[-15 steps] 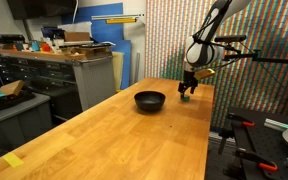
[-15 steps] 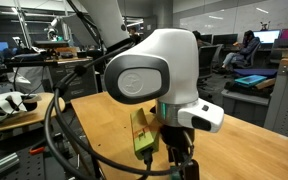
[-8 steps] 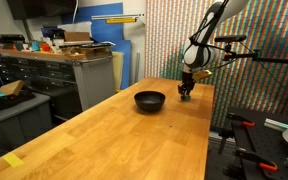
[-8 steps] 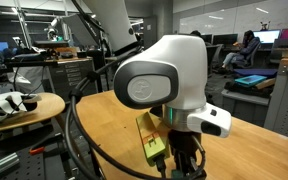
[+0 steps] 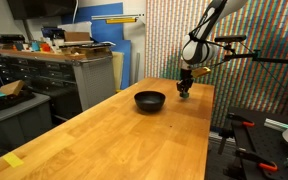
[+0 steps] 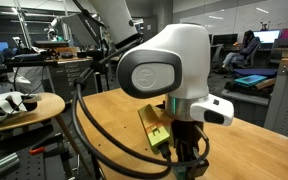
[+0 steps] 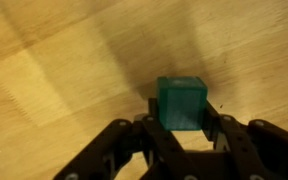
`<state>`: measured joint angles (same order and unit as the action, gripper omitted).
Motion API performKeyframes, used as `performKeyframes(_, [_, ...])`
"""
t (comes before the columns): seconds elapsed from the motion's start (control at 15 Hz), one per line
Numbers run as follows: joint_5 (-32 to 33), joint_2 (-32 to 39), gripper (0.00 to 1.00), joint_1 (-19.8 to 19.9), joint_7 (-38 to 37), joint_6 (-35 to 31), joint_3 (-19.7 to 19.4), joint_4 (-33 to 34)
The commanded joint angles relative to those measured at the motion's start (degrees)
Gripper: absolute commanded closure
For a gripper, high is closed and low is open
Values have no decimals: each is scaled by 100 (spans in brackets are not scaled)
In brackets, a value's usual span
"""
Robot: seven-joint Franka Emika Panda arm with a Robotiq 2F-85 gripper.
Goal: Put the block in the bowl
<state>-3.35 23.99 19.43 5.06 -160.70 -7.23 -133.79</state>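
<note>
In the wrist view the green block (image 7: 182, 103) sits between my two black fingers (image 7: 151, 118), which press its left and right sides, with wooden table below it. My gripper (image 7: 182, 118) is shut on the block. In an exterior view the gripper (image 5: 185, 91) hangs at the far end of the table, just right of the dark bowl (image 5: 150, 100); the block shows small between the fingers there. In an exterior view the arm's white wrist housing (image 6: 174, 70) fills the frame and hides block and bowl.
The long wooden table (image 5: 114, 140) stretches toward the camera. A grey workbench (image 5: 74, 70) with clutter stands at its left, and a tripod arm (image 5: 254, 58) reaches in from the right behind the robot. A round side table (image 6: 24, 108) stands beside the arm.
The gripper moved slightly sideways and its fingers went from open to shut on the block. The wrist housing shifted right in the close exterior view.
</note>
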Motion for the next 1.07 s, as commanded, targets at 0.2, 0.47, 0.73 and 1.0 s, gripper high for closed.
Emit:
performKeyframes(0.2, [590,-724,83,-628,-318,914,-473,305])
performKeyframes(0.47, [982,-999,83,-932,-550,1418,-456,640])
performKeyframes(0.73, [910,-988,83,-1155,-573,1688,-230,961])
performKeyframes(1.0, [733,-752,83,-1355,-525,1766,61,1219])
